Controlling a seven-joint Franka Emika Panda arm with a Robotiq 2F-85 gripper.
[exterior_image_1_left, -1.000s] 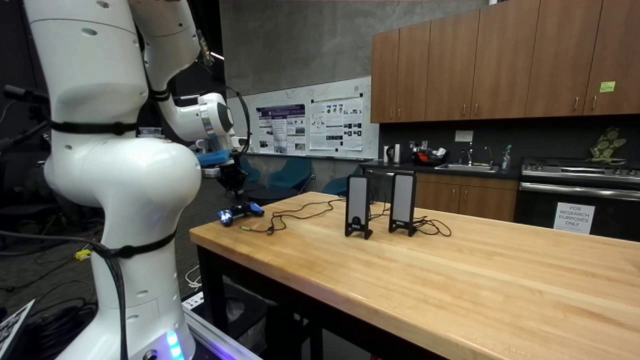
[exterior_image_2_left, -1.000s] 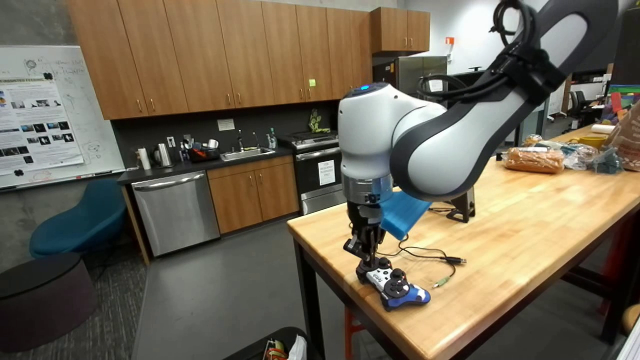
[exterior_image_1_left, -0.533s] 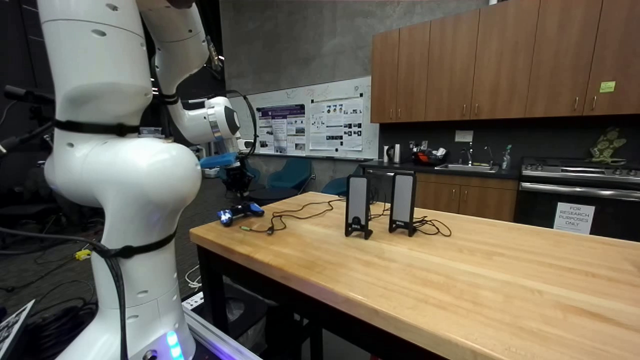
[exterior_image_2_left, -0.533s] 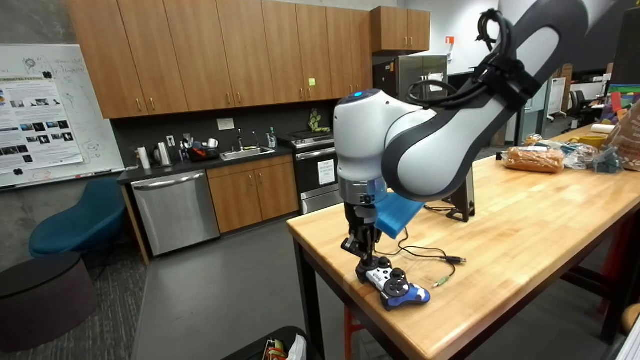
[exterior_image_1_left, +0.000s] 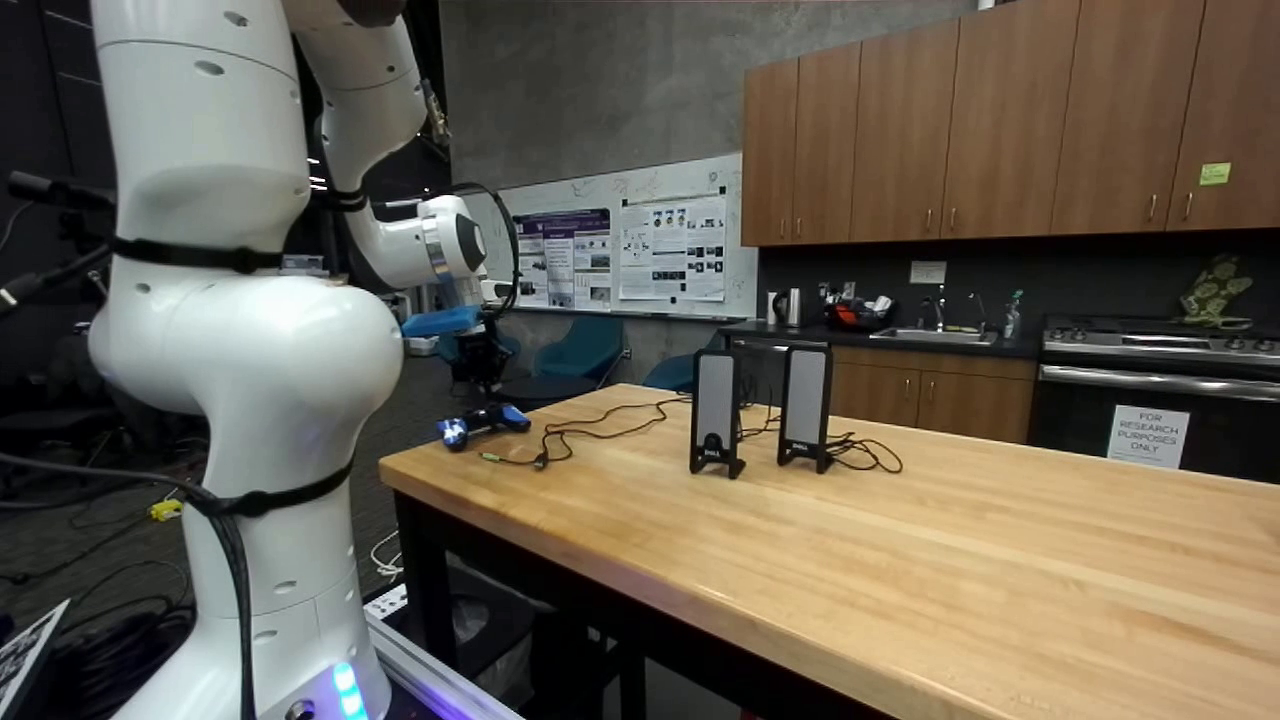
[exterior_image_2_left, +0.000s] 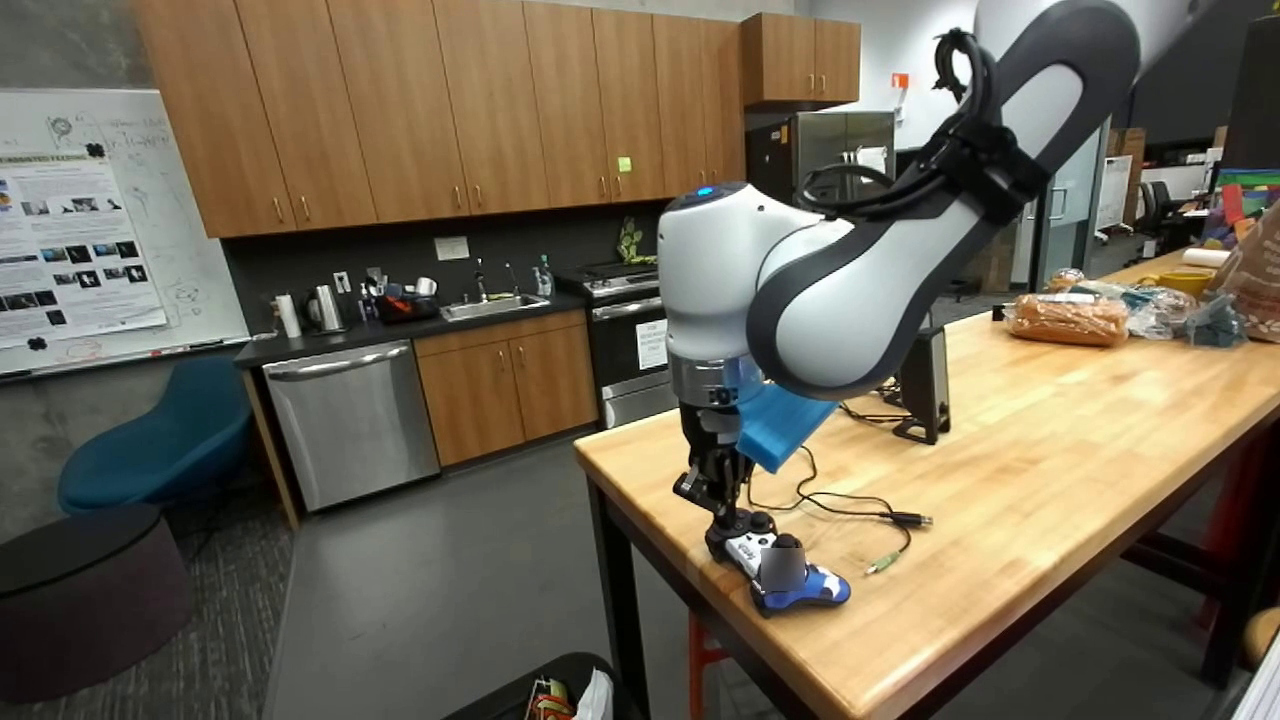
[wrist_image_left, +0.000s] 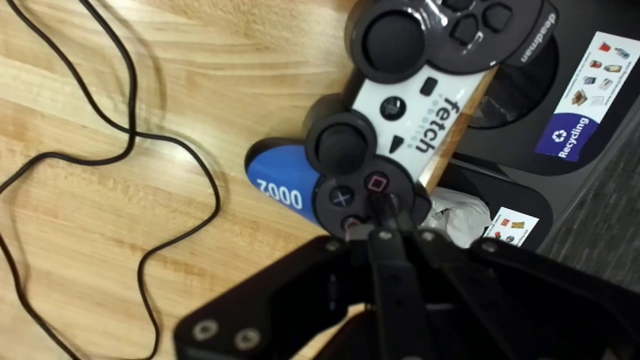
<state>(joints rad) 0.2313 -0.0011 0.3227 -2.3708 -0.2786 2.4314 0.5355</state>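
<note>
A game controller (wrist_image_left: 410, 125) with blue grips, a white centre panel and black thumbsticks lies face up near the table's corner. My gripper (wrist_image_left: 392, 210) is shut, with nothing visible between its fingers, and points down at the controller's round button cluster in the wrist view. In an exterior view the closed tips of the gripper (exterior_image_2_left: 727, 515) meet the far end of the controller (exterior_image_2_left: 745, 552); they appear to touch it. Another exterior view shows the dark gripper (exterior_image_1_left: 482, 372) just above the controller (exterior_image_1_left: 485, 422). The exact contact point is blurred.
The wooden table (exterior_image_2_left: 1050, 480) ends close beside the controller, with bins (wrist_image_left: 500, 142) below that edge. A black cable (exterior_image_2_left: 850, 497) lies loosely nearby. Two upright speakers (exterior_image_1_left: 715, 410) stand farther along; wrapped bread (exterior_image_2_left: 1068, 320) and bags sit toward the far end.
In an exterior view the arm and shut gripper have shifted left. Over the last half second the controller has slid slightly the same way, toward the table's end.
</note>
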